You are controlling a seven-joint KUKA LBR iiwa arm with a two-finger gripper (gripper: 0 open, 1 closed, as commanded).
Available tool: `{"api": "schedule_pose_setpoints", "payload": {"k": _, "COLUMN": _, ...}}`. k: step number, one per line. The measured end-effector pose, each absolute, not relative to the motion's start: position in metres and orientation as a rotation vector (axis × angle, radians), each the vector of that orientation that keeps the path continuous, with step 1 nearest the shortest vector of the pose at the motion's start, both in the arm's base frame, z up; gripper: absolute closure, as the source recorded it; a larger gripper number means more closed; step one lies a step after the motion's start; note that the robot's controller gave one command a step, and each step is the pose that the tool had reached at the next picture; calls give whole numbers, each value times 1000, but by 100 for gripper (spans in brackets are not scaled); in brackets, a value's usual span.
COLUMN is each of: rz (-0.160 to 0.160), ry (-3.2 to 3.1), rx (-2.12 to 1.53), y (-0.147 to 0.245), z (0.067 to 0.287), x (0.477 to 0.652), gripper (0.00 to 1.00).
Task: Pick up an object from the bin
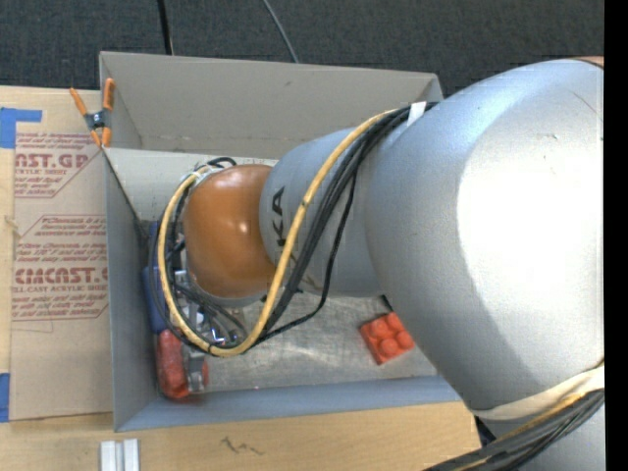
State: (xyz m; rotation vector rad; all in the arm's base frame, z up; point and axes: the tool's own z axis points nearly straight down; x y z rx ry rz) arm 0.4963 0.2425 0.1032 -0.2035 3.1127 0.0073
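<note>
My gripper (208,320) reaches down into the near left part of the bin, under the arm's orange dome and mostly hidden by it and the cables. Just left of it, a long blue thing (152,297) lies along the bin's left wall. At the blue thing's near end, in the near left corner, lies a red-orange translucent thing (170,363) with a small silver part beside it. I cannot tell whether the gripper touches either. An orange-red toy brick (388,339) with studs lies on the bin floor farther right, apart from the gripper.
The big grey arm comes in from the right and covers the middle and right of the bin. Its yellow and black cables loop round the dome close to the left wall. The bin's left and near walls stand close to the gripper.
</note>
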Motion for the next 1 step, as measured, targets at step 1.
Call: {"api": "schedule_pose_setpoints", "payload": {"k": 1, "rz": 7, "ry": 3113, "rx": -203, "y": 243, "z": 103, "x": 496, "gripper": 0}}
